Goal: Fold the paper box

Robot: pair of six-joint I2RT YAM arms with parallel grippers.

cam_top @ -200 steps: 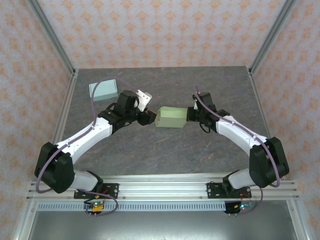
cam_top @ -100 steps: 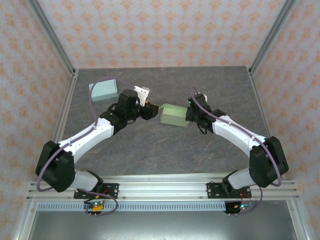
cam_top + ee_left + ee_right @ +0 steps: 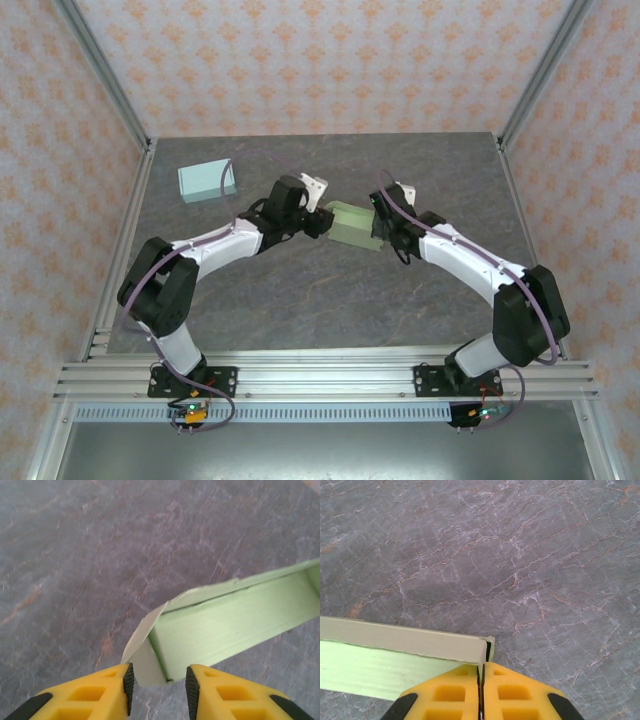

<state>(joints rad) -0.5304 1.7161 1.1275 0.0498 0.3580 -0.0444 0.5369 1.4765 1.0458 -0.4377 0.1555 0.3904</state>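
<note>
The pale green paper box (image 3: 352, 226) lies open-topped over the middle of the grey table (image 3: 300, 290), a little toward the far side; whether it rests on the surface or is lifted I cannot tell. At the box's right end the right gripper (image 3: 481, 672) is clenched on the thin end wall, its yellow fingers pressed together on the paper. At the box's left end a loose flap (image 3: 142, 645) juts out, and its corner sits between the parted jaws of the left gripper (image 3: 159, 680), not yet pinched. Well apart from the box, to the far left, lies a flat blue-green carton (image 3: 207, 181).
</note>
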